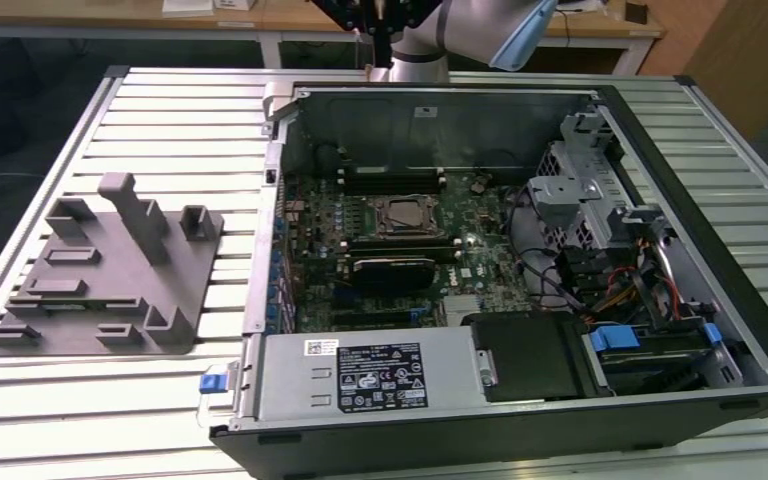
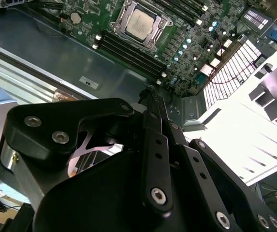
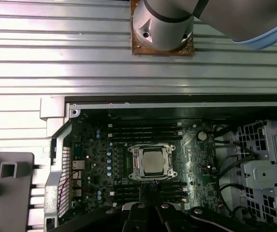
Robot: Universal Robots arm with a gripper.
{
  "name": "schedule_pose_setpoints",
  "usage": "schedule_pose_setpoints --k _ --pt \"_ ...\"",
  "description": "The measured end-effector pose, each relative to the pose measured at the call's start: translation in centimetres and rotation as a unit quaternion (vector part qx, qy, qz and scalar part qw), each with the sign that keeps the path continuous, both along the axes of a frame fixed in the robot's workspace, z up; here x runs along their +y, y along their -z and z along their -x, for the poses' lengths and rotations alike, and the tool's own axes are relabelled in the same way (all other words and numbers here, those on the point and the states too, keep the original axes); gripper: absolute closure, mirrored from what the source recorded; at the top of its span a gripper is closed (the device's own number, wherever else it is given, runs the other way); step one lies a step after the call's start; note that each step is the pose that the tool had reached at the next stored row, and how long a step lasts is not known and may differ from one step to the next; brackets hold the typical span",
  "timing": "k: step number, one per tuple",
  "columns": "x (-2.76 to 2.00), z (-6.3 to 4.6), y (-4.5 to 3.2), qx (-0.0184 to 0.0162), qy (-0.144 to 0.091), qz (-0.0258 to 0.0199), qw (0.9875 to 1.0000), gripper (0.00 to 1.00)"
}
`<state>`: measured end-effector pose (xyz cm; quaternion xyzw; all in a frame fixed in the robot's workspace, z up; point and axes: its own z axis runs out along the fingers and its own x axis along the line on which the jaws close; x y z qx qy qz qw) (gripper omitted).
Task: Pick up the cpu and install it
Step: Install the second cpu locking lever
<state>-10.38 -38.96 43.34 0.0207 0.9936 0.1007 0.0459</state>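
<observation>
The cpu (image 1: 402,212) is a small square chip with a silvery top. It lies flat inside the metal socket frame on the motherboard, and both wrist views show it there (image 2: 139,22) (image 3: 153,161). My gripper (image 1: 367,40) hangs high above the back wall of the open computer case (image 1: 744,260), well clear of the board. Its black fingers meet at a narrow tip (image 2: 153,94) (image 3: 151,187) with nothing between them. The gripper is shut and apart from the cpu.
A grey plastic fixture (image 1: 104,270) with upright posts stands on the slatted table at the exterior view's left. Inside the case are memory slots, a black heatsink (image 1: 391,268), the power supply (image 1: 371,375), drive bays and cables (image 1: 611,270). The arm's base (image 3: 162,24) is mounted behind the case.
</observation>
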Motion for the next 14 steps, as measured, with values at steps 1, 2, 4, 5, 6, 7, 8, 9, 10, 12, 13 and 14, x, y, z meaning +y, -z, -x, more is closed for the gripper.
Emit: schedule_pose_setpoints --k 1,2,4,5,6,7,8,9,10,12,13,14 --pt "0.0 0.0 0.11 0.0 0.0 0.0 1.0 0.89" --pt "0.0 0.0 0.21 0.0 0.0 0.0 1.0 0.89" --pt "0.0 0.0 0.42 0.0 0.0 0.0 1.0 0.89" --pt "0.0 0.0 0.52 0.0 0.0 0.0 1.0 0.89" --pt "0.0 0.0 0.61 0.0 0.0 0.0 1.0 0.89" --pt "0.0 -0.1 0.71 0.0 0.0 0.0 1.0 0.89" --pt "0.0 -0.1 0.79 0.0 0.0 0.0 1.0 0.89" --pt "0.0 -0.2 0.88 0.0 0.0 0.0 1.0 0.89" --pt "0.0 -0.3 0.96 0.0001 0.0 0.0 1.0 0.89" --pt "0.0 -0.5 1.13 0.0002 0.0 0.0 1.0 0.89" --pt "0.0 -0.7 1.21 0.0002 0.0 0.0 1.0 0.89" --pt "0.0 -1.2 1.4 0.0004 0.0 0.0 1.0 0.89"
